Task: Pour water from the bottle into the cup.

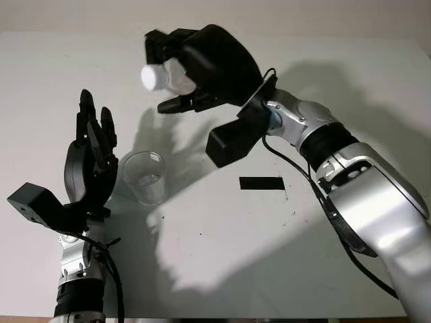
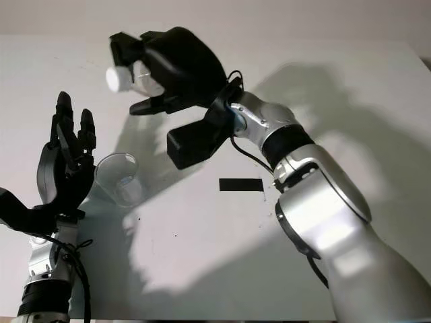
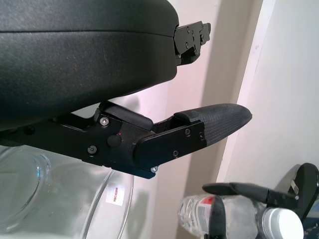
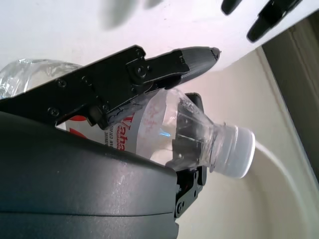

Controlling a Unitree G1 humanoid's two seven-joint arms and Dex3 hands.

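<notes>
My right hand [image 1: 176, 79] is raised above the table, its fingers shut on a clear plastic bottle [image 1: 166, 75] tipped sideways, white cap [image 1: 151, 77] on and pointing left. The right wrist view shows the bottle [image 4: 164, 130] close up with the cap [image 4: 238, 152] closed. A clear plastic cup [image 1: 144, 176] stands upright on the white table [image 1: 256, 229], below and a little left of the bottle. My left hand [image 1: 94, 145] is just left of the cup, open, not touching it. The cup's rim [image 3: 112, 209] and the bottle [image 3: 234, 219] appear in the left wrist view.
A black strip of tape [image 1: 262, 183] lies on the table to the right of the cup. My right forearm [image 1: 350, 182] crosses the right half of the table. The table's far edge meets a pale wall [image 1: 269, 17].
</notes>
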